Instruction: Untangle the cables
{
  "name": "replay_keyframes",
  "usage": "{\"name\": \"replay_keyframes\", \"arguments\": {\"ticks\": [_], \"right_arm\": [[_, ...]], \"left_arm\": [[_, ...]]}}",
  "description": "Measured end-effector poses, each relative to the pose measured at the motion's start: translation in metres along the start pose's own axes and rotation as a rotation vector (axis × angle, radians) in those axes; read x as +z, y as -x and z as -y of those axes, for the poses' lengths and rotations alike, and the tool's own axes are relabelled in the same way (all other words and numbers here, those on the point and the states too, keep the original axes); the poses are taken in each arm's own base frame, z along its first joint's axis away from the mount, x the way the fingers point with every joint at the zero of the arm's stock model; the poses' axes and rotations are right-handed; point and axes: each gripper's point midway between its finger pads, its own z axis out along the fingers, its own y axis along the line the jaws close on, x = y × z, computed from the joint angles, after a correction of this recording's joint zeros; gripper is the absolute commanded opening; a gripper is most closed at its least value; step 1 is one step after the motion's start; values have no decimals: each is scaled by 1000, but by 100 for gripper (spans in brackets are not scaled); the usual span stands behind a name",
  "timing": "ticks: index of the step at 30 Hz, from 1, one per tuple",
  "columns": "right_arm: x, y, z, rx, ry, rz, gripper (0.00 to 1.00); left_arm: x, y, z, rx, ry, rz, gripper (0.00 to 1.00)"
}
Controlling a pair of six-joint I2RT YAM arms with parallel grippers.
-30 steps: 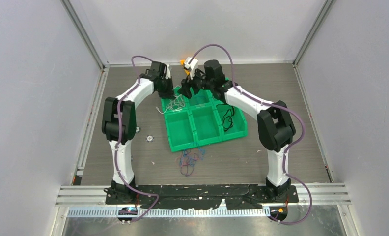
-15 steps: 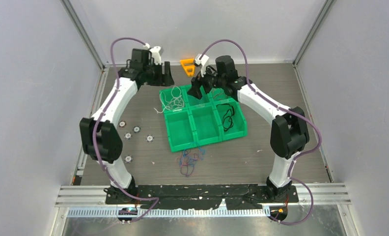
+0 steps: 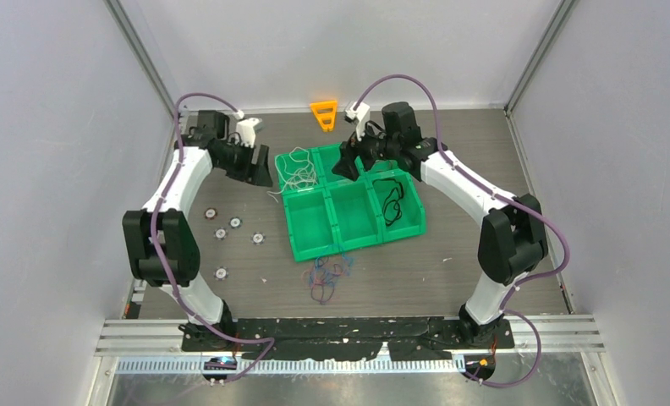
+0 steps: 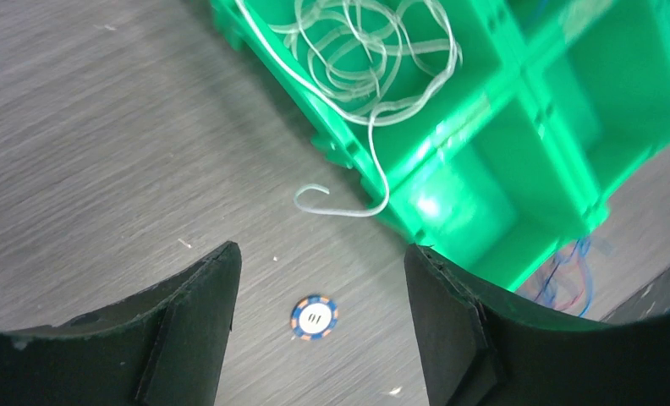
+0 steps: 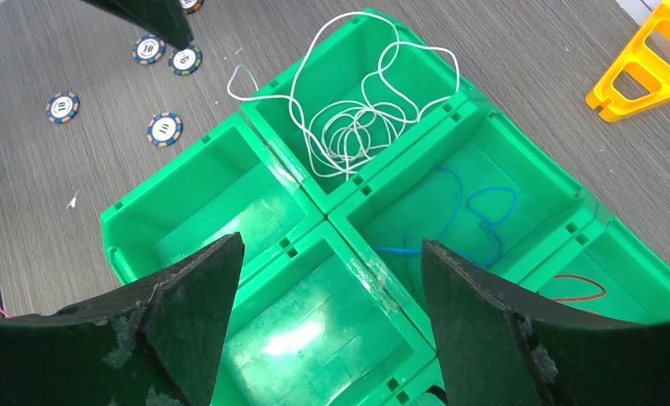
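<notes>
Left gripper (image 4: 321,250) is hovering wide, empty, beside the green tray (image 4: 475,203), white cable (image 4: 374,152) trailing over its rim; I'm seeing right gripper (image 5: 332,244) gaping empty above it.

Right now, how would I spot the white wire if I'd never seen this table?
Look for the big green tray of six bins. The white cable lies coiled in its far left corner bin. It alone is white, and one end spills over the rim.

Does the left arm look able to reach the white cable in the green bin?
Probably yes: the left gripper hovers beside the green bin, jaws open; the white cable lies uncovered, one end hanging over the wall.
</notes>
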Motion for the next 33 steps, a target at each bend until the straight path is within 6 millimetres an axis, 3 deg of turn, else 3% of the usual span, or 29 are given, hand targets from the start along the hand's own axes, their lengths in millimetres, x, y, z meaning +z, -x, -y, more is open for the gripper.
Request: {"name": "replay_keyframes", "arguments": {"ticks": [6,12,19,20,27,33], "right_arm": [[-4,-8,3,19,-1,-15,83],[-7,-12,5,31,-4,-24,83],[-11,-17,11,48,-14,-34,83],[-12,-17,12,50,-14,-35,83],[-13,-20,13,62,-14,-45,82],[-15,-21,16,67,-20,-45,82]], "left_arm": [[11,-8,-4,332,-88,-35,52],[35,-3,-18,572,-153,-87,55],[52,-25,-10,735,-232,-177,57],[54,-26,-8,754,-236,-184,53],[63,-37,-1,830,-257,-224,3],[56,-23,19,867,-262,-177,0]]}}
